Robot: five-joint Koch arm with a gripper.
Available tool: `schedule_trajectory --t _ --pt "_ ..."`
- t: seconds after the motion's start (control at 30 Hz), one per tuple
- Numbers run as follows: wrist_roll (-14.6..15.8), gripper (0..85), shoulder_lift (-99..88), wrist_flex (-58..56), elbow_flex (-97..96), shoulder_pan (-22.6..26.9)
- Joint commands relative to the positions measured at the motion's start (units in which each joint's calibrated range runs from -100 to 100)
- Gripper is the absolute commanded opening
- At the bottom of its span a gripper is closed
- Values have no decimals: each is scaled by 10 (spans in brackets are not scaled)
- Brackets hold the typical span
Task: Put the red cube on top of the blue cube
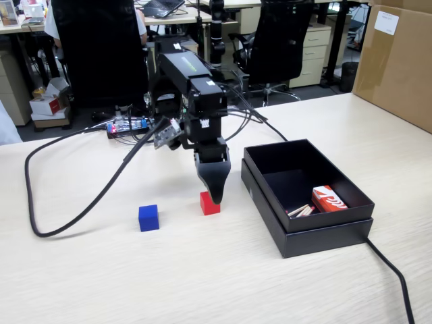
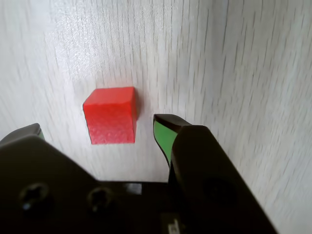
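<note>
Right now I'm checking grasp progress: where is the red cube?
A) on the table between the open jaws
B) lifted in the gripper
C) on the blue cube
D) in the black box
A: the red cube sits on the table between the gripper's open jaws.

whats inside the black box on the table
Inside the black box, the fixed view shows a red-and-white packet at the right, with a few thin pale sticks beside it. The near wall hides the floor closest to the camera.
</note>
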Motion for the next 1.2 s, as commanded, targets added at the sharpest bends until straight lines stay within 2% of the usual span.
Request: schedule_trajectory --t 0.0,0.4,0.53,0.8,0.93,1.07,1.17 --pt "-7 451 -1 -8 50 -5" --pt "-15 448 41 -7 62 -10" --pt "-19 398 47 -7 69 -9" --pt "-23 395 77 -7 72 -6" --pt "-24 251 82 -4 79 -5" --pt "-24 205 85 -3 81 -5" --pt "-25 9 85 2 88 -6"
